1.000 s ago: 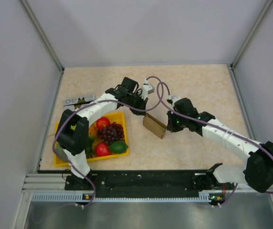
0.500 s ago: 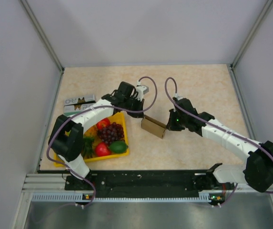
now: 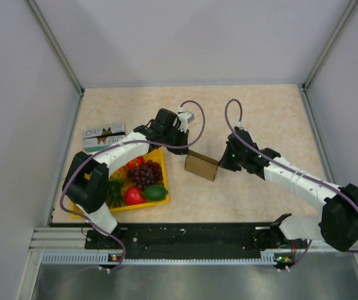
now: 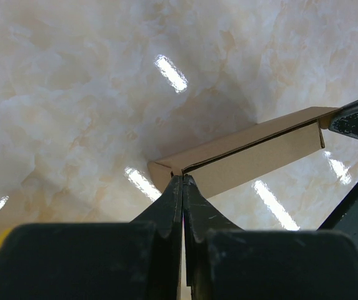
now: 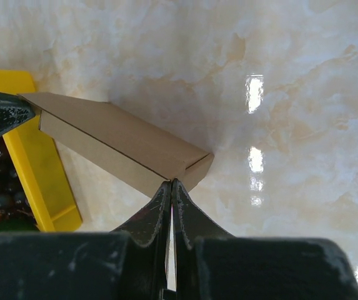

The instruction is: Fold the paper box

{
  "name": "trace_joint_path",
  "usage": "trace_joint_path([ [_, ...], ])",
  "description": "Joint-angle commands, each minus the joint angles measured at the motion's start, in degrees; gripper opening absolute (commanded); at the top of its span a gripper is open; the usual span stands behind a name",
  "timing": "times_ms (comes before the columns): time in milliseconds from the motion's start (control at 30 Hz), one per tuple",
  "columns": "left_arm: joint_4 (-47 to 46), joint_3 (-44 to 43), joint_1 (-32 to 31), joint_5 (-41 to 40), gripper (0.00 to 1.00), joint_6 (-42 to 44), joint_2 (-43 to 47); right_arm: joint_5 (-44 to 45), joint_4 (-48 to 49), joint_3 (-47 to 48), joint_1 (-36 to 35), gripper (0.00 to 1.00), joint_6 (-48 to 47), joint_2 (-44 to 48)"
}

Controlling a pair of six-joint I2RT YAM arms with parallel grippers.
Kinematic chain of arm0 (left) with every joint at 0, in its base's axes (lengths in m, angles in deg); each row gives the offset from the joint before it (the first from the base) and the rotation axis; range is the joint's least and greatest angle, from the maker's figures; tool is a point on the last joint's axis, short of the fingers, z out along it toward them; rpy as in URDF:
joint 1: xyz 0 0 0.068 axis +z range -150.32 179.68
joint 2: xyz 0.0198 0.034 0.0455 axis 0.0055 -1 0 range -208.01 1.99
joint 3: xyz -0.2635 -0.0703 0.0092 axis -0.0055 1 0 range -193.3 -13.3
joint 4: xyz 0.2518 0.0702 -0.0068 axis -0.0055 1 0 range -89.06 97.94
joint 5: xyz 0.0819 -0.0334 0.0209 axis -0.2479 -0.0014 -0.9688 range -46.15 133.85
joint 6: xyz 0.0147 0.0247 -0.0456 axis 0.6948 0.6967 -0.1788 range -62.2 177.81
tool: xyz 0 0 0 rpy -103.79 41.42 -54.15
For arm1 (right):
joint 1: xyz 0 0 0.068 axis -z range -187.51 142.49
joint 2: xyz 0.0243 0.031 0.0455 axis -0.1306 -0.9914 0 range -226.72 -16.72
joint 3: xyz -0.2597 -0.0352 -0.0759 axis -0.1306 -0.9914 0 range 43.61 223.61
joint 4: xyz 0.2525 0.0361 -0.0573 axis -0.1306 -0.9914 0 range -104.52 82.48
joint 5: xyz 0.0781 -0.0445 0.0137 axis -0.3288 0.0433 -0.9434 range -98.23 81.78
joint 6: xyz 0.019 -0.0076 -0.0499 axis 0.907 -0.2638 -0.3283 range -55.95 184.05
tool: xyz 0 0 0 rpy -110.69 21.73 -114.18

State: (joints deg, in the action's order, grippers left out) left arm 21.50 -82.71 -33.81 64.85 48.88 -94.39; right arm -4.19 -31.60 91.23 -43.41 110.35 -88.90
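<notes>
The paper box is a small folded brown kraft box standing on the table between both grippers. My left gripper is shut, its tips at the box's left end corner in the left wrist view, where the box stretches away to the right. My right gripper is shut, its tips touching the box's right end in the right wrist view, where the box runs off to the left. No cardboard shows between either pair of fingers. Each wrist view shows the opposite gripper's finger at the box's far end.
A yellow tray with grapes, red fruit and a green fruit sits just left of the box; its rim shows in the right wrist view. A green-and-white printed carton lies at the far left. Walls enclose the table.
The box has turned slightly, still showing a broad face. The left gripper has stayed at the box's left end. The right gripper has stayed at the box's right end.
</notes>
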Motion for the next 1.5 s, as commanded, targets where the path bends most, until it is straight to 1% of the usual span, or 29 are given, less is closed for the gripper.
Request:
trace_joint_path([
  [0, -1.31, 0.76, -1.66, 2.47, 0.00, -0.74, 1.81, 0.45, 0.26, 0.54, -1.28, 0.00, 1.42, -0.68],
  [233, -1.75, 2.08, -1.75, 1.60, 0.00, -0.39, 2.86, -0.87, -0.18, 1.95, -1.28, 0.00, 1.33, -0.15],
  [433, -2.10, 3.31, -1.84, 0.19, 0.00, 0.32, 4.00, -1.04, -0.18, 2.39, -1.37, 0.00, 2.30, 2.13],
  [767, -3.59, 5.51, -2.19, -0.43, 0.00, 0.58, 5.76, -3.15, 0.96, 1.08, -0.05, 0.00, 3.71, 2.84],
  [900, -3.86, 5.33, -2.36, -0.51, 0.00, 0.05, 5.76, -3.68, 3.32, -1.64, -0.57, 0.00, 3.09, 2.84],
  [1033, -3.59, 5.16, -2.63, -0.69, 0.00, -0.30, 5.68, -1.93, 3.86, -3.05, -1.45, 0.00, 0.46, 3.19],
  [1200, -3.42, 5.33, -2.63, -1.75, 0.00, -1.35, 5.94, 2.72, 3.42, -3.32, -4.00, 0.00, -2.00, 3.19],
  [1233, -3.94, 5.77, -2.63, -1.83, 0.00, -1.70, 6.11, 5.78, 3.25, -3.23, -5.83, 0.00, -3.14, 3.19],
  [1367, -5.87, 7.09, -2.72, -3.24, 0.00, -4.25, 6.90, 11.95, 4.03, -3.84, -10.32, 0.00, -3.94, 2.05],
  [1467, -8.50, 9.46, -2.80, -3.50, 0.00, -5.83, 8.22, 15.65, 6.83, -6.30, -12.87, 0.00, -3.24, 2.66],
])
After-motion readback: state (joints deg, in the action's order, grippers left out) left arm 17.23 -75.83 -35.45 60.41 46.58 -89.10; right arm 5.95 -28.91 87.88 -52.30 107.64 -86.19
